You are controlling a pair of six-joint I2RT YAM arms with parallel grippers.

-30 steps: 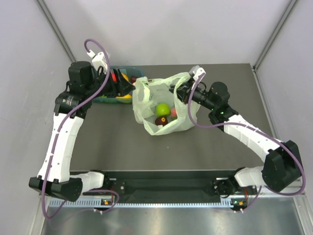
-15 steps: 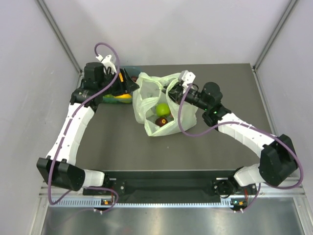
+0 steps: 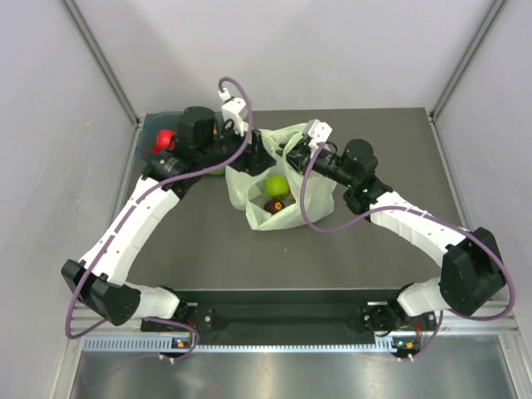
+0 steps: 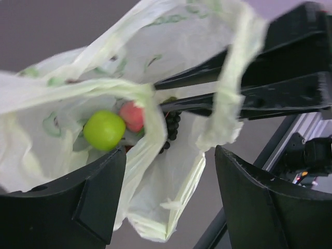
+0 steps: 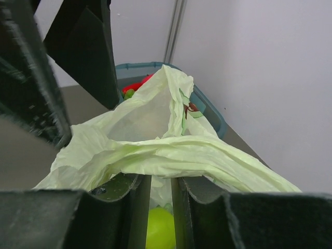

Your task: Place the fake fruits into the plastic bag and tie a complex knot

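Jaws on left swung from tub to plastic bag.

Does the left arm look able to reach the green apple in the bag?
Probably yes: the left gripper hangs open at the mouth of the plastic bag, the green apple uncovered inside, beside a drooping fold.

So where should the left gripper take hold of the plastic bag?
Probably the plastic bag's free rim beside the green apple, approached from the left, opposite where the right gripper holds. That edge stands raised, thin and bunched, facing the open left gripper.
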